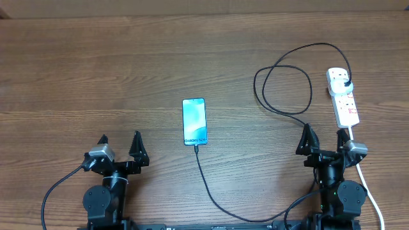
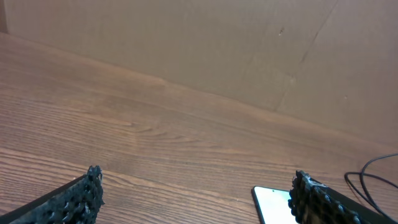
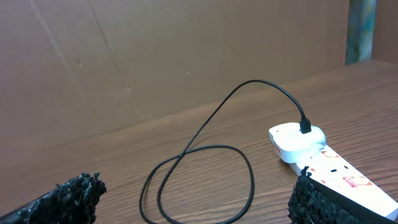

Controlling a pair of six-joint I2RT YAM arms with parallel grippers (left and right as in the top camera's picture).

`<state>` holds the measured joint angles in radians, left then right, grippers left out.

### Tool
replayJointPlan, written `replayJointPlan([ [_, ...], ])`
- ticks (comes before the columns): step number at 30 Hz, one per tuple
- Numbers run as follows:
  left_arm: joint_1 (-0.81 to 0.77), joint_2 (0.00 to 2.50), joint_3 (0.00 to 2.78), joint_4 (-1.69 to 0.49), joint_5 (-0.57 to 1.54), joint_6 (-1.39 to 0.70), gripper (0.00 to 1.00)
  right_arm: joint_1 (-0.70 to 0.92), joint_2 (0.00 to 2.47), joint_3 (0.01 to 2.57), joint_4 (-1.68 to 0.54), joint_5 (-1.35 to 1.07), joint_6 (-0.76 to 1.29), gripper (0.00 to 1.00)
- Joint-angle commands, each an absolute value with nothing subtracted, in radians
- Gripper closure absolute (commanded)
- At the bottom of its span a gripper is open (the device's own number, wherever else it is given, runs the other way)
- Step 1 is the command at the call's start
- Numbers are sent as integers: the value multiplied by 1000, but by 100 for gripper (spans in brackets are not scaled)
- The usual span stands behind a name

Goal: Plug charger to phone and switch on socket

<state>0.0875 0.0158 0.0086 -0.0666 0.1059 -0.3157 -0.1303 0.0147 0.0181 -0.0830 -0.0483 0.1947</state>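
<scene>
Phone (image 1: 194, 121) lying mid-worktop (image 1: 96, 64), long axis running near-far, text end facing robot. Socket (image 1: 343, 96) lying at right, also near-far, w/ charger (image 1: 346, 84) sitting in far end. L tool (image 1: 119, 137) & R tool (image 1: 324, 131) gaping, released, grasping nothing.

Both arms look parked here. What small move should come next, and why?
Probably the right pincer reaching forward to the socket, toward the switch beside the plug: the charger tip already meets the phone, its plug sits in the socket, and the pincer stands open, empty.
</scene>
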Motion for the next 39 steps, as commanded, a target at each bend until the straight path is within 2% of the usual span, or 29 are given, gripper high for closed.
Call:
replayJointPlan([
  [1,95,13,6,-68,121,-321,0,-128,3,8,-81,-54,166,0],
  [23,97,3,5,-67,121,-321,0,-128,3,8,-81,-54,166,0],
  [26,97,3,5,-72,76,-219,0,-128,3,8,-81,-54,166,0],
  [31,86,3,5,-71,65,-191,0,-128,3,8,-81,-54,166,0],
  [39,44,3,5,-77,45,112,0,-128,3,8,-81,-54,166,0],
])
